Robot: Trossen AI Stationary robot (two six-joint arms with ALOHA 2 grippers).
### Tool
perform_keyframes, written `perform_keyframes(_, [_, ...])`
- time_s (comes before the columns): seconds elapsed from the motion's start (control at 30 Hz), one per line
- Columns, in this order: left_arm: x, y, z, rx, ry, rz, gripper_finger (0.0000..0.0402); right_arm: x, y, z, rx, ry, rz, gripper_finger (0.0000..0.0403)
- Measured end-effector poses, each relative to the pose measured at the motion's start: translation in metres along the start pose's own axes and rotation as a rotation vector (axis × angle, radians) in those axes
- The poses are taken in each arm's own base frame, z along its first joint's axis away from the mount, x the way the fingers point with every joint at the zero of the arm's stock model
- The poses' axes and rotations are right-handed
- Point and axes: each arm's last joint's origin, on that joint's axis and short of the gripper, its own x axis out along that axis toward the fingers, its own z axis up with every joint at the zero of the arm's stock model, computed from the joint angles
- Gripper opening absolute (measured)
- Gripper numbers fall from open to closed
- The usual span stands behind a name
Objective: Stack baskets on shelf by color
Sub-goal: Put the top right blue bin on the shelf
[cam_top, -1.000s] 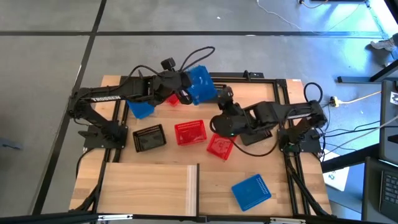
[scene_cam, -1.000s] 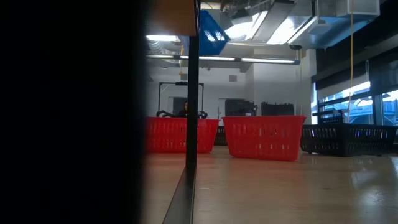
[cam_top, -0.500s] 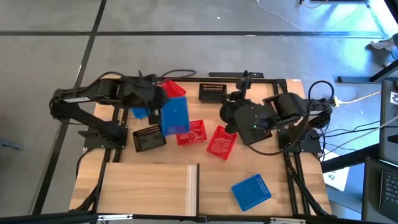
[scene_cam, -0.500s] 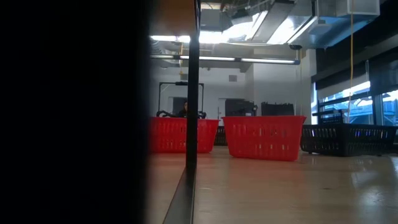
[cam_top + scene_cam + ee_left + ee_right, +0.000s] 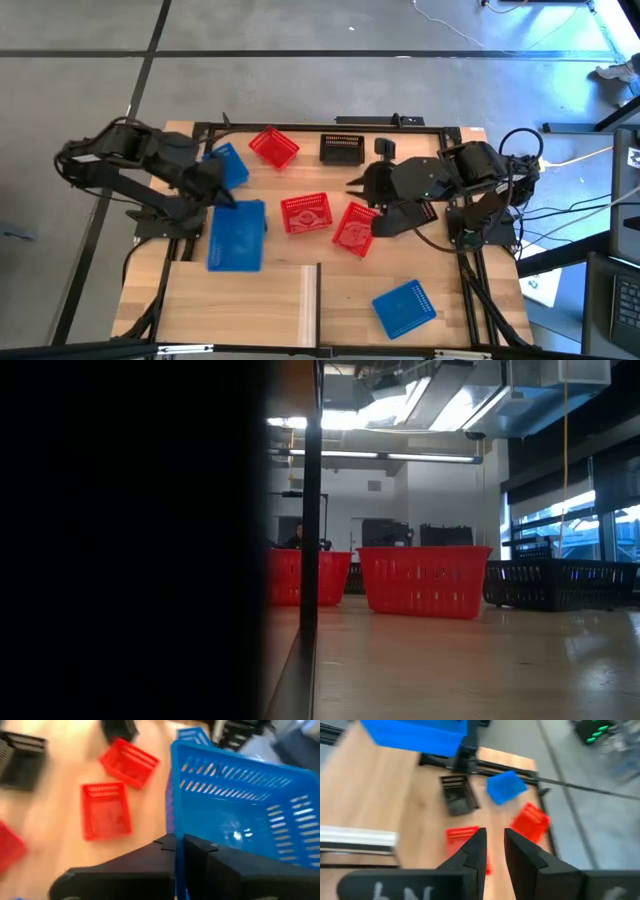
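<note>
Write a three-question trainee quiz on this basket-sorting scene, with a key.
1. True or false: the left gripper is shut on a blue basket.
2. Multiple choice: the right gripper is A) holding a red basket, B) open and empty, C) resting on the shelf.
3. How many red baskets show on the table in the high view?

Key:
1. True; it clamps the basket's wall.
2. B.
3. Three: one near the far edge, one mid-table, one tilted beside it.
</note>
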Motion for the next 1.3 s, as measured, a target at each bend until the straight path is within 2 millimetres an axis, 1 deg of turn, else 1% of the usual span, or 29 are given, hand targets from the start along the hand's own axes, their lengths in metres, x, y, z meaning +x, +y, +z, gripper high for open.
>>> perform_keyframes(0.1, [-0.006, -0.005, -0.01, -0.066, 0.055, -0.033, 0.0, 0.0, 0.002, 0.0, 0.031, -0.001, 0.07, 0.0068])
perform_keyframes(0.2, [-0.01, -0.01, -0.022, -0.182, 0.145, -0.045, 0.0, 0.0, 0.003, 0.0, 0.03, -0.001, 0.096, 0.0068])
perform_keyframes(0.4, [-0.012, -0.029, -0.031, -0.321, 0.241, -0.147, 0.0, 0.0, 0.003, 0.0, 0.024, 0.0, 0.095, 0.0068])
perform_keyframes(0.5, [-0.011, -0.037, -0.036, -0.367, 0.289, -0.162, 0.0, 0.0, 0.003, 0.0, 0.022, 0.0, 0.096, 0.0068])
perform_keyframes(0.6, [-0.001, -0.045, -0.045, -0.361, 0.345, -0.142, 0.0, 0.0, 0.003, 0.0, 0.023, 0.0, 0.097, 0.0068])
perform_keyframes(0.73, [0.016, -0.055, -0.066, -0.287, 0.417, -0.112, 0.0, 0.0, 0.003, 0.0, 0.029, 0.0, 0.099, 0.0068])
perform_keyframes(0.83, [0.023, -0.06, -0.079, -0.255, 0.445, -0.098, 0.0, 0.0, 0.004, 0.001, 0.044, -0.004, 0.1, 0.0068])
perform_keyframes(0.9, [0.026, -0.063, -0.087, -0.266, 0.447, -0.106, 0.0, 0.0, 0.004, 0.002, 0.084, -0.012, 0.122, 0.0068])
perform_keyframes(0.97, [0.031, -0.071, -0.093, -0.271, 0.434, -0.144, 0.0, 0.0, 0.005, 0.002, 0.11, -0.016, 0.149, 0.0068])
perform_keyframes(1.1, [0.039, -0.081, -0.109, -0.272, 0.455, -0.181, 0.0, -0.002, 0.008, 0.002, 0.111, -0.017, 0.18, 0.0068])
perform_keyframes(1.23, [0.045, -0.082, -0.124, -0.259, 0.453, -0.124, 0.0, -0.002, 0.009, 0.004, 0.116, -0.035, 0.183, 0.0068])
perform_keyframes(1.3, [0.047, -0.082, -0.128, -0.245, 0.436, -0.108, 0.0, -0.002, 0.009, 0.005, 0.117, -0.04, 0.182, 0.0068])
